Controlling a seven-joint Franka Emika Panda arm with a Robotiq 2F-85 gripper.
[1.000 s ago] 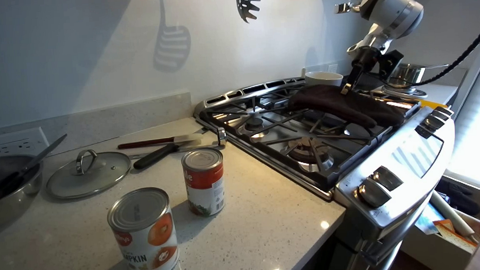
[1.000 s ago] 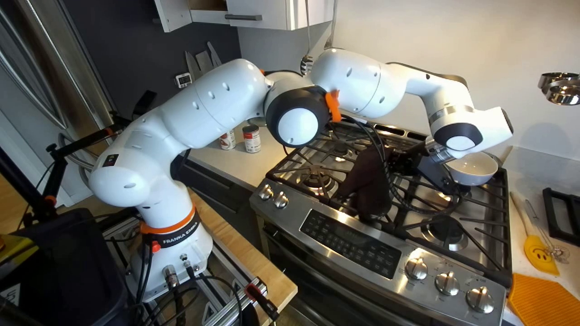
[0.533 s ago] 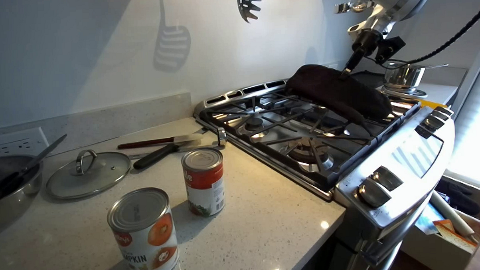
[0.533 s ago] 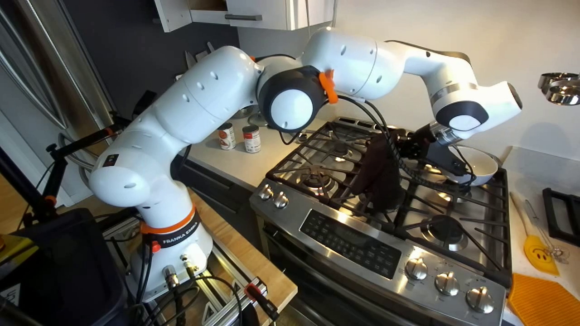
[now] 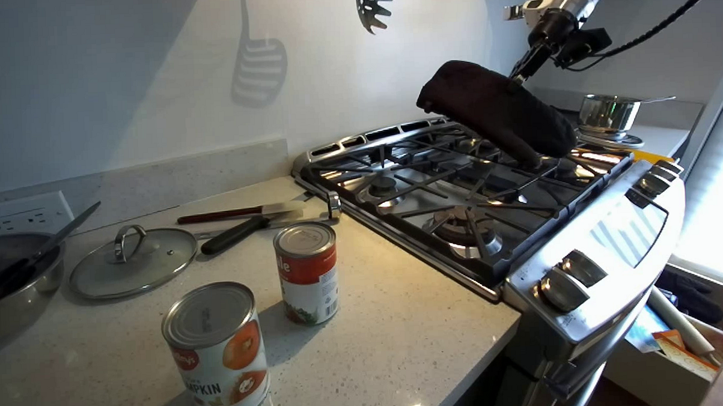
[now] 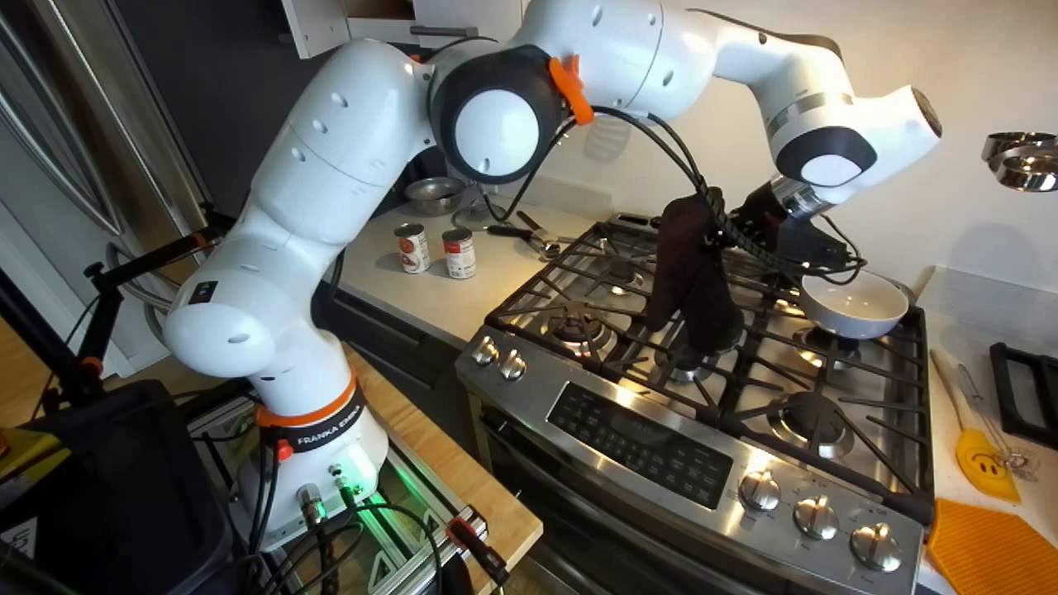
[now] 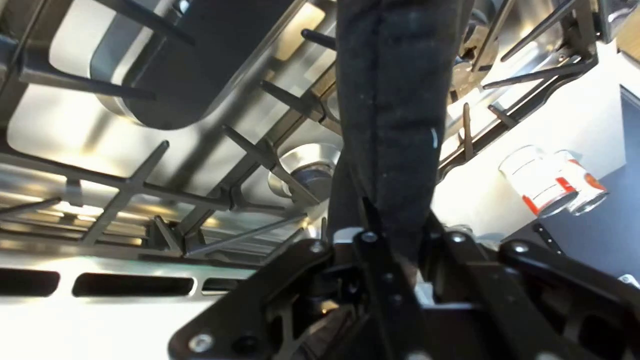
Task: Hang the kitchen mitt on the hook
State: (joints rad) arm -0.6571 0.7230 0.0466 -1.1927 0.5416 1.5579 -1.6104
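Note:
The kitchen mitt (image 5: 496, 111) is a dark brown to black fabric glove with a rounded end. My gripper (image 5: 518, 78) is shut on its upper edge near the middle and holds it in the air above the stove. In an exterior view the mitt (image 6: 693, 277) hangs tilted, its lower end over the grates, partly behind the arm's cables. In the wrist view the mitt (image 7: 395, 115) runs up from between the gripper's fingers (image 7: 400, 220). I cannot make out a hook in any view.
Below is the gas stove (image 6: 595, 413) with black grates. A white bowl (image 6: 855, 306) stands on its back right. Metal cups (image 6: 1025, 161) hang by the wall. A slotted utensil (image 5: 373, 9) hangs above. Two cans (image 5: 307, 274) and a lid (image 5: 138, 262) are on the counter.
My gripper has risen with the mitt, from low over the grates to well above them. The mitt has shifted slightly toward the wall and tilts more. The arm's elbow has lifted.

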